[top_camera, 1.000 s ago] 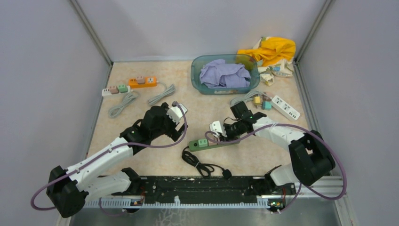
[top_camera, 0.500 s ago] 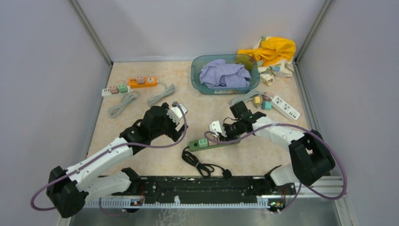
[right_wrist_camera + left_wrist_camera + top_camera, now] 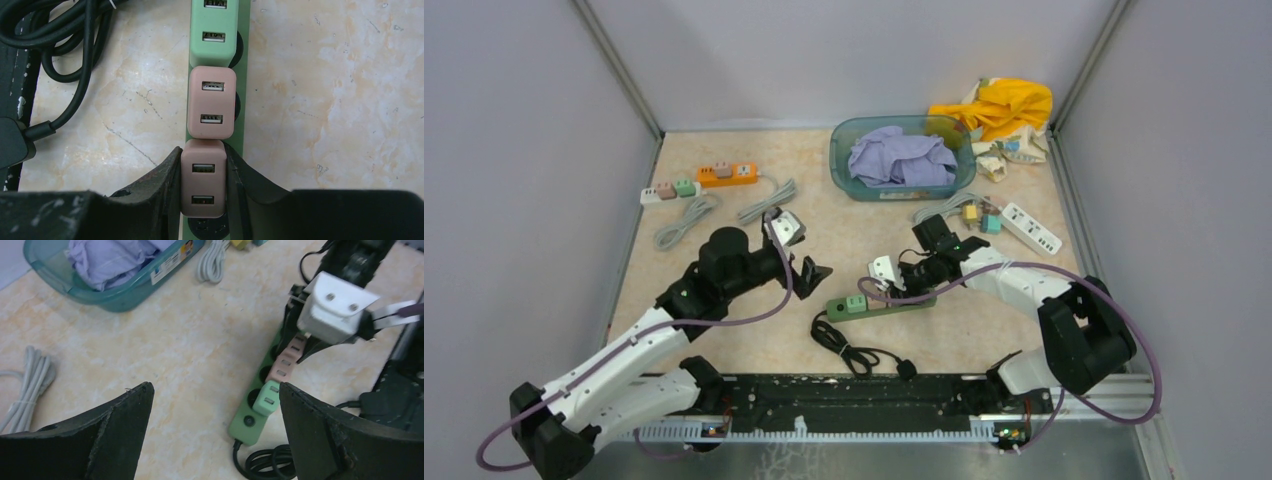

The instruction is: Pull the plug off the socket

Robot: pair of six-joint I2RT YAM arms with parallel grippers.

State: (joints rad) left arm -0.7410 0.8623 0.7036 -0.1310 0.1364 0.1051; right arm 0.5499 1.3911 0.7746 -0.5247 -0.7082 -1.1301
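A green power strip (image 3: 836, 310) lies on the table mid-front, and it is the socket. Three plugs sit in a row on it: a green one (image 3: 215, 25), a pink one (image 3: 212, 102) and a second pink plug (image 3: 202, 180). My right gripper (image 3: 202, 151) is shut on that second pink plug, one finger pressed to each side, and the plug still sits on the strip. My left gripper (image 3: 214, 387) hangs open above the table just left of the strip's (image 3: 245, 424) switch end, with nothing between its fingers.
The strip's black cord (image 3: 854, 352) coils toward the near edge. A teal basin (image 3: 842, 160) of purple cloth stands at the back, with yellow cloth (image 3: 1002, 104) beside it. Orange (image 3: 727, 174) and white (image 3: 1031, 227) power strips and grey cable bundles (image 3: 682, 220) lie around.
My left arm has raised its open gripper and tilted it up, its fingertips a little further to the right. The right gripper has stayed shut on the pink plug without moving.
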